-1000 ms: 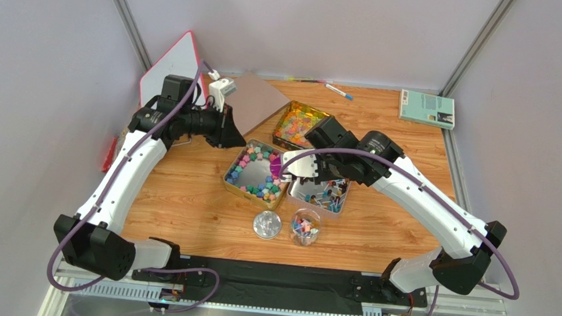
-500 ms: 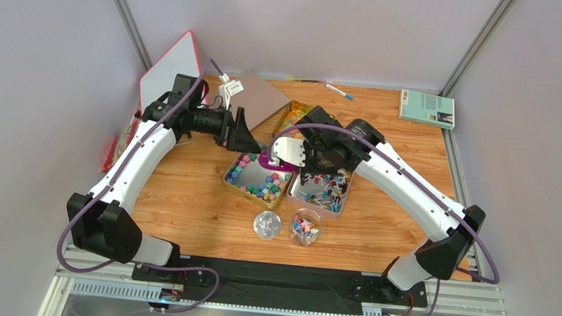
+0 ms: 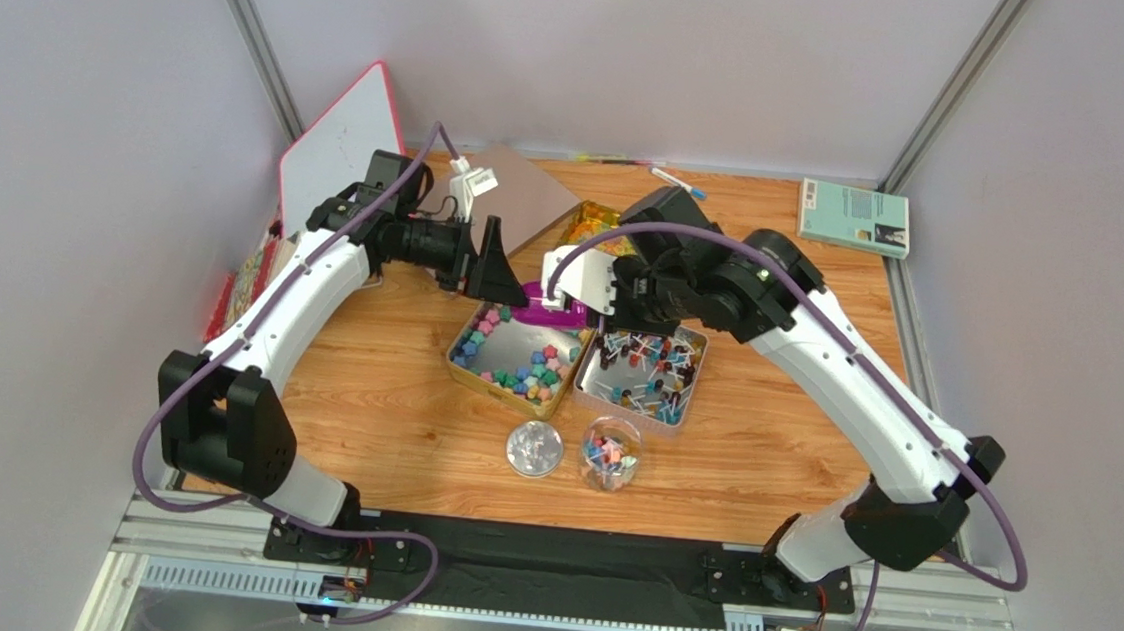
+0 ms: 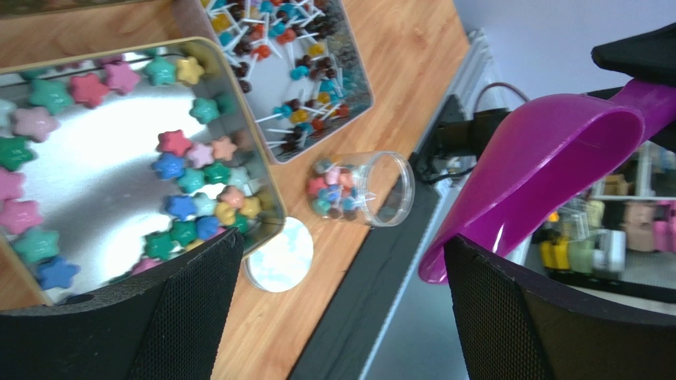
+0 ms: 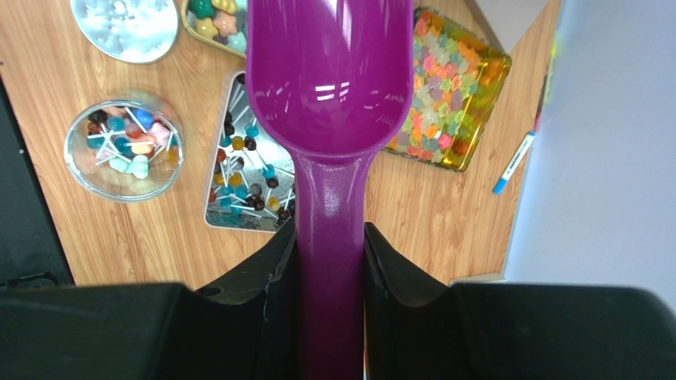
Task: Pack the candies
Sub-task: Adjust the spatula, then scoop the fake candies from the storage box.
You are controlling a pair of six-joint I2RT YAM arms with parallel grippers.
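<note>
- Left arm point(image 3: 282, 316) reaches forward, forearm turned inward; left gripper point(image 4: 341, 241) jaws spread wide
- Right arm point(image 3: 850, 376) arcs forward and inward; right gripper point(image 5: 329, 237) jaws clamped on a scoop point(image 5: 329, 79) handle
- The two grippers face each other, close together

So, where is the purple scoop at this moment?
In the top view, the purple scoop is held in the right end effector, above the far right corner of the star-candy tin.

Left gripper point(image 3: 500, 269) and right gripper point(image 5: 329, 261) crowd above far end of star-candy tin point(image 4: 103, 158); purple scoop point(image 3: 541, 311) hangs between them. Jar point(image 3: 609, 453) and lid point(image 3: 534, 447) line near side. Table point(image 3: 366, 391) bare left of that tin and right of lollipop tin point(image 5: 224, 207).
</note>
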